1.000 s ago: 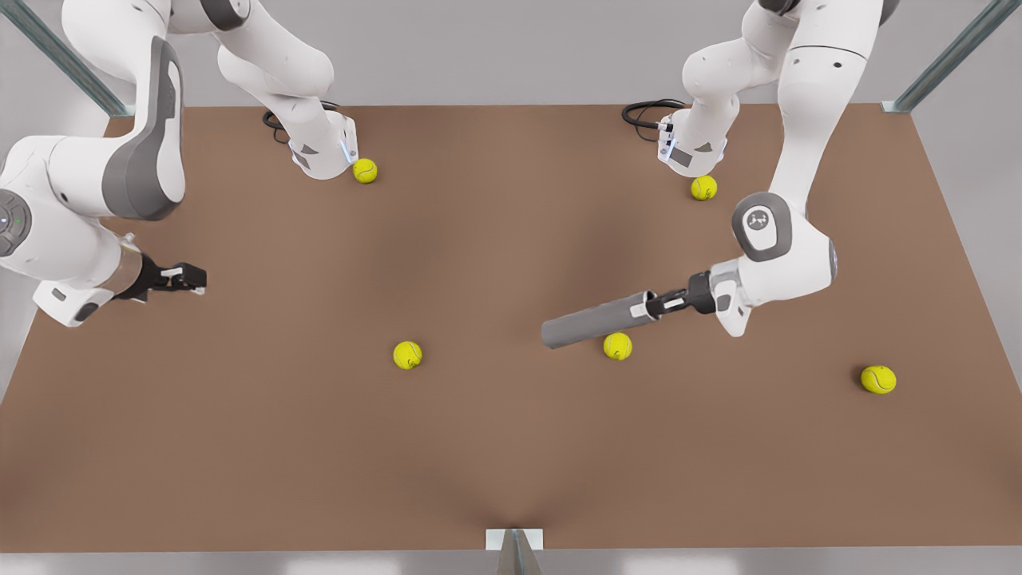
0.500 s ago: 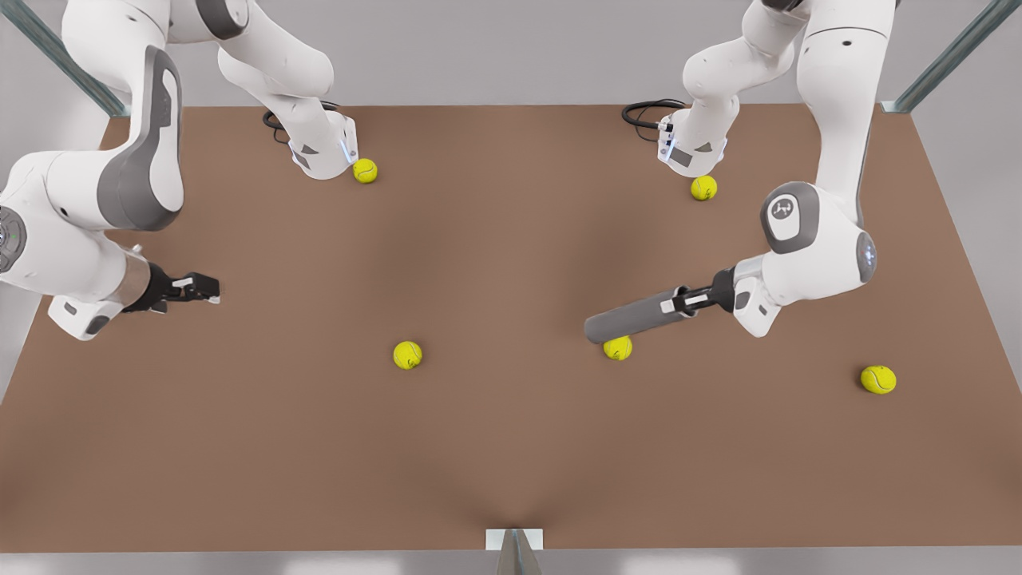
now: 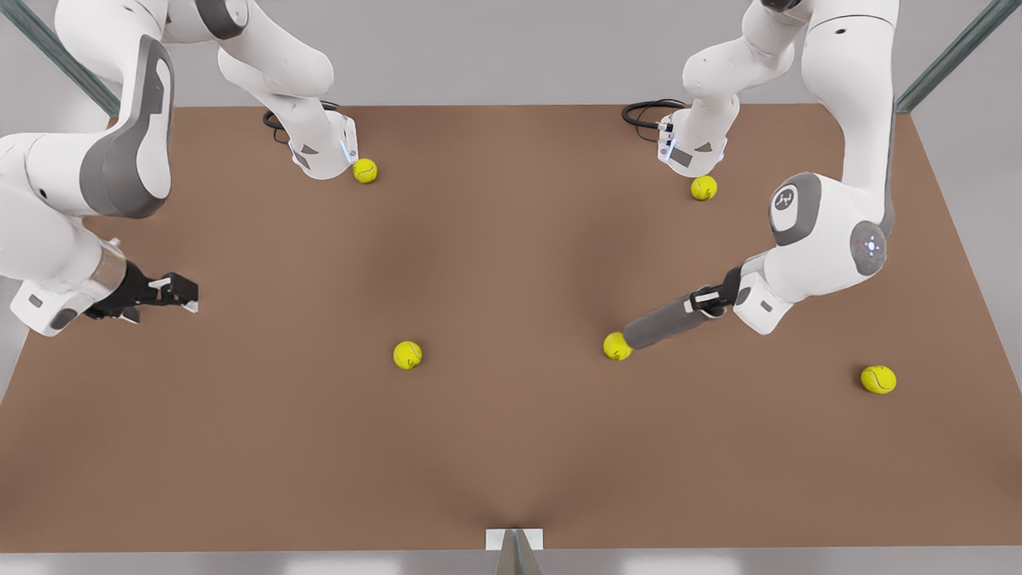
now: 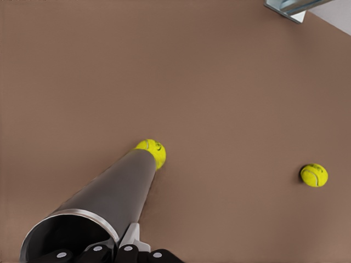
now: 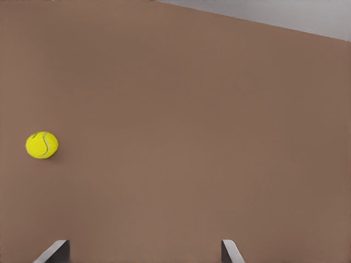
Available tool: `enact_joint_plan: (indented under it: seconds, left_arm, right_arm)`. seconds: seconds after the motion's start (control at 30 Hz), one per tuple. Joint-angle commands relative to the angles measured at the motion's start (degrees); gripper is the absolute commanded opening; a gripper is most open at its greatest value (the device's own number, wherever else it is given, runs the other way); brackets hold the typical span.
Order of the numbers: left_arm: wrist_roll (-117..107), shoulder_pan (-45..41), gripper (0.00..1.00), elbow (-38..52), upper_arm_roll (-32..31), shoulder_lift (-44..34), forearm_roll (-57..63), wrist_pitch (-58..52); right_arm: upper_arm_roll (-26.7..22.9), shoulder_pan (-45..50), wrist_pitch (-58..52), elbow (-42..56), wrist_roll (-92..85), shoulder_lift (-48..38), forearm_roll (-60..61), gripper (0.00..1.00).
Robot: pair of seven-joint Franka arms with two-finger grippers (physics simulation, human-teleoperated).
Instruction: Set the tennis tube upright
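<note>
Your left gripper (image 3: 704, 301), on the front view's right, is clamped on the rim of the tennis tube (image 3: 667, 323), which slants down from it over the brown table (image 3: 511, 447) until its far end sits right by a tennis ball (image 3: 615, 346). Your right gripper (image 3: 172, 290) waits far off with its fingers (image 5: 55, 252) spread and nothing in them.

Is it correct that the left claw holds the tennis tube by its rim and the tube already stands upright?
Not quite. The left claw does hold the tennis tube by its rim, but the front view shows the tube tilted, its far end by a tennis ball.
</note>
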Motion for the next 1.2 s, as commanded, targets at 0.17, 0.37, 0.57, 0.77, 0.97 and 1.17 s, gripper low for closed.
enact_joint_plan:
  seconds: [0.17, 0.37, 0.57, 0.77, 0.97, 1.17]
  left_arm:
    - [0.04, -0.2, 0.21, 0.79, 0.0, 0.0, 6.83, -0.87]
    - [-1.28, -0.55, 0.21, 2.11, -0.44, 0.35, 14.39, -2.63]
    - [-1.19, -0.64, 0.21, 2.11, -0.44, 2.02, 19.04, -2.28]
    - [-1.55, -0.9, 0.21, 2.11, -0.44, 3.52, 22.3, -2.19]
    - [-1.9, -0.81, 0.21, 2.19, -0.35, 5.54, 23.43, -1.84]
    - [-2.51, -0.9, 0.21, 2.72, -0.43, 6.07, 23.97, -2.28]
  right_arm:
    - [-0.09, -1.13, 6.29, -0.97, 2.84, 3.32, -0.17, 1.0]
    - [0.35, -1.13, 4.97, -2.11, 4.52, 2.26, -0.79, 1.0]
    - [0.62, -0.86, 4.45, -13.62, 6.98, -4.85, -0.87, 1.0]
    - [0.62, -0.86, 0.32, -16.43, 5.4, -7.84, -0.43, 1.0]
    - [0.62, -1.04, 1.64, -16.52, 3.73, -6.96, -0.61, 1.0]
    - [0.62, 0.01, 1.55, -16.35, 3.73, -7.23, -0.08, 1.0]
